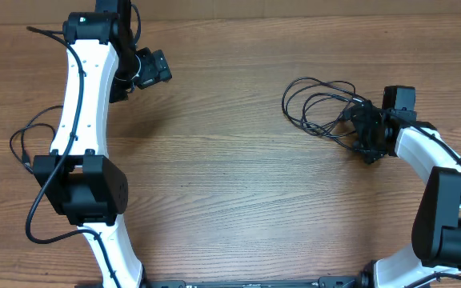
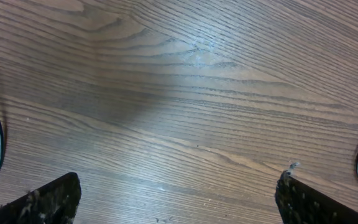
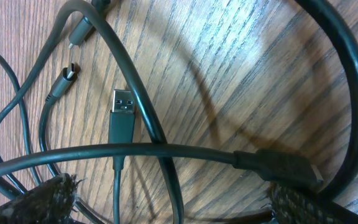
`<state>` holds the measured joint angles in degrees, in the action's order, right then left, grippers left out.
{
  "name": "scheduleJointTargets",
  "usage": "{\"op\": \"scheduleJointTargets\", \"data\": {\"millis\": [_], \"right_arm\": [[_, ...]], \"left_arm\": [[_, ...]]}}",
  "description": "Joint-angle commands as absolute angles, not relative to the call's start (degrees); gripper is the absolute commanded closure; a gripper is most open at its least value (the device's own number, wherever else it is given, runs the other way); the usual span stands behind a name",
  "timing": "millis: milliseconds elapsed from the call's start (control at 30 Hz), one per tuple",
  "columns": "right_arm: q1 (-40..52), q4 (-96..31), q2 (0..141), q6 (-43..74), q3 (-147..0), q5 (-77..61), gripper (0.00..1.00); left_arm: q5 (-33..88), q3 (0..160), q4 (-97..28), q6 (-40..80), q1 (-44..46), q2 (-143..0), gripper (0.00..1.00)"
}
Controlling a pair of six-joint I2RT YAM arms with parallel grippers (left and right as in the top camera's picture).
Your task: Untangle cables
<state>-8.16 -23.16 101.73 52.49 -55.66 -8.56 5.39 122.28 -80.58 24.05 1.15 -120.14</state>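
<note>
Black, rough-padded and spread wide, my right gripper [image 3: 176, 205] sits low over the cables [image 3: 135, 149], pinching nothing. 1 strand runs across the gap from finger to finger, and I cannot tell whether it touches the pads. Just beyond it lies a USB plug [image 3: 122, 106], with 2 smaller plugs [image 3: 69, 73] further out. From overhead I see the bundle in loose loops on the right side of the wooden table [image 1: 230, 168], right at that gripper's tips. My left gripper [image 1: 163, 70], jaws equally wide, hangs over the wood at the far left, well apart from it.
</note>
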Motion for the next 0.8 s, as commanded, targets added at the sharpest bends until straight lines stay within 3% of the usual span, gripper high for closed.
{"op": "scheduleJointTargets", "data": {"millis": [0, 567, 767], "right_arm": [[-8.6, -24.3, 106.8, 52.3, -51.5, -4.8, 0.00], [-8.6, -23.9, 106.8, 52.3, -51.5, -4.8, 0.00], [-8.6, -14.5, 106.8, 52.3, -51.5, -6.1, 0.00]], "left_arm": [[5.8, 122.3, -80.5, 24.4, 1.1, -120.6, 0.00], [5.8, 122.3, -80.5, 24.4, 1.1, -120.6, 0.00], [5.8, 122.3, -80.5, 24.5, 1.1, -120.6, 0.00]]}}
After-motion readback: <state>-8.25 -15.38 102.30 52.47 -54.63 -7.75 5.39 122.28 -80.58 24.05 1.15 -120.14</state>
